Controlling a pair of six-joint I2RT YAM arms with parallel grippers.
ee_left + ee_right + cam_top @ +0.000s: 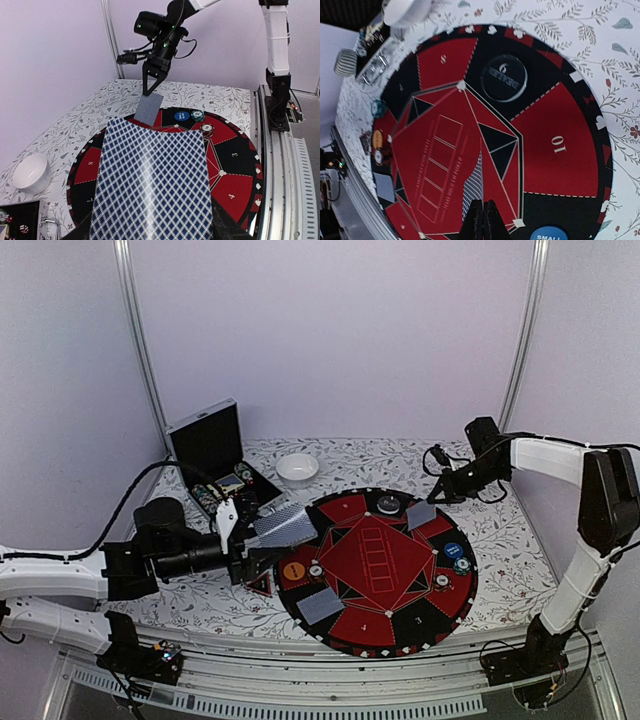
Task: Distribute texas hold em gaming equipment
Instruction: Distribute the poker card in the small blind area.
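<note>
The deck (150, 185) of playing cards, grey-blue lattice backs up, is clamped flat in the left gripper (252, 543). It juts forward from the fingers, above the left rim of the round red-and-black mat (375, 560). In the wrist view the cards hide most of the fingers. A single card (149, 109) hangs from the right gripper (149, 90), which is pinched tight on its top edge. The card's lower edge reaches down toward the mat's far rim, but whether it touches the felt cannot be told. Just ahead of and below the left gripper's tip the orange button disc (293, 570) lies on the mat, with a striped-edge chip (316, 569) just beside it. A loose card (320, 606) lies face down on the felt, further to the near side of that gripper. Below the right gripper, on its near side, the blue button disc (181, 116) sits just beside a teal-edged chip (198, 116), and a further chip (207, 130) is near them. Ahead of the right gripper in its own view, a dark round disc (504, 77) rests on a black sector of the mat. Beyond the left gripper, on the floral-print surface (500, 540), stand a white bowl (297, 468) and the open case (205, 440), its lid upright.
</note>
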